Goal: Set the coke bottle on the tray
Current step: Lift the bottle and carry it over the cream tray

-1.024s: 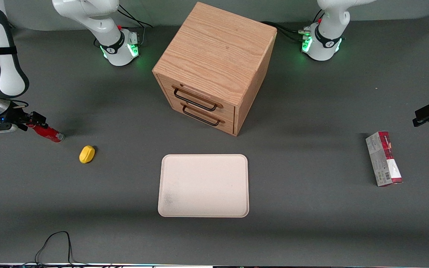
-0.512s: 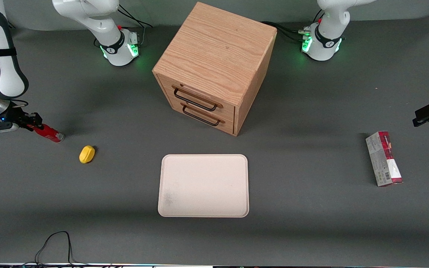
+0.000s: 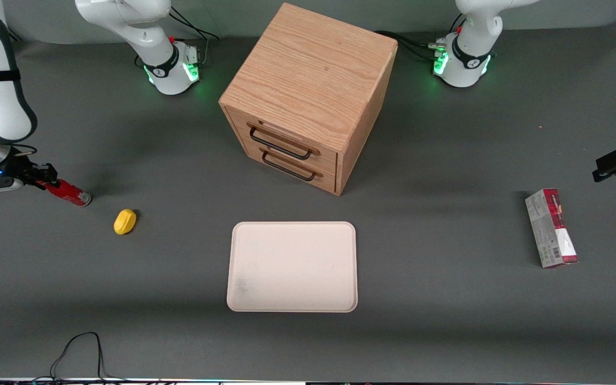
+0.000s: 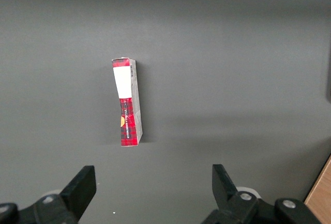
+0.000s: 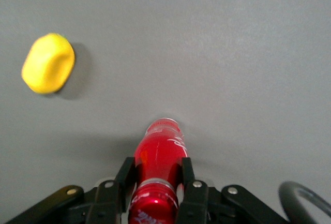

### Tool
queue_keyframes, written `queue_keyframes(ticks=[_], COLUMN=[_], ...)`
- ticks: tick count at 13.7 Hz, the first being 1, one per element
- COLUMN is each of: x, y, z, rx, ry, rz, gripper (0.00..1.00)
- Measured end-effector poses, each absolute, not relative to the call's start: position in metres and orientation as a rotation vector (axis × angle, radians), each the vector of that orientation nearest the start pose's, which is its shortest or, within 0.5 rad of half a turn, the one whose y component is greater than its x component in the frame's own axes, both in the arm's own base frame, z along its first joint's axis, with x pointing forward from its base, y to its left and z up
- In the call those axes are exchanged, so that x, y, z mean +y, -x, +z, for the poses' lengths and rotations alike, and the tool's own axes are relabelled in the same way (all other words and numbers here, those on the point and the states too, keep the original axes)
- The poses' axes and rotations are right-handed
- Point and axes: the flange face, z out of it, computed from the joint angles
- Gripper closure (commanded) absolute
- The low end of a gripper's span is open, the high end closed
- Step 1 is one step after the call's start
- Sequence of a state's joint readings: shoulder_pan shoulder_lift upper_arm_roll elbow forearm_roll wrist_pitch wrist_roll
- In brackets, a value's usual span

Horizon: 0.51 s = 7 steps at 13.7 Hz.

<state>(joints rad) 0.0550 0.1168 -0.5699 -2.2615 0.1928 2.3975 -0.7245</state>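
Between our black fingers [image 5: 125, 175] sits the neck end of the small slim red coke bottle [image 5: 158, 172], and the gripper [image 5: 154, 176] pinches it just below the red cap while the silvery base points away from us, low over the dark grey table [image 3: 447, 321]. Just past the base lies the yellow lemon-like lump [image 3: 125, 221], and well apart from our fingertips, toward the middle of the table, waits the flat pale cream rectangular tray [image 3: 292, 266].

We judge the hold risky: so close to the cap, the long body can swing or slip out during a quick carry, and a low path could clip the lump.

Compared with a second ago, our gripper and the bottle have barely moved; the tray and lump are unmoved.
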Motion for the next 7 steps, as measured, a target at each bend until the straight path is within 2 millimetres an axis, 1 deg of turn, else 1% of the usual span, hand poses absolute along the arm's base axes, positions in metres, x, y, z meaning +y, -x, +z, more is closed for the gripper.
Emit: queue_keyframes(ticks=[1,2,3,5,7], x=[-0.254,-0.243,-0.227,-0.183,-0.13], y=[-0.482,-0.501,-0.522,-0.561,-0.593], z=[0.339,0.36,0.384,0.436,0.493], rx=[-0.083,-0.044,-0.02,0.001,0.028], ry=[3.087,3.073,3.065,3.062,3.057], rz=[-0.104,-0.104,-0.108,-0.107,-0.095], gripper=[1.0,1.0,1.0,1.0,1.0])
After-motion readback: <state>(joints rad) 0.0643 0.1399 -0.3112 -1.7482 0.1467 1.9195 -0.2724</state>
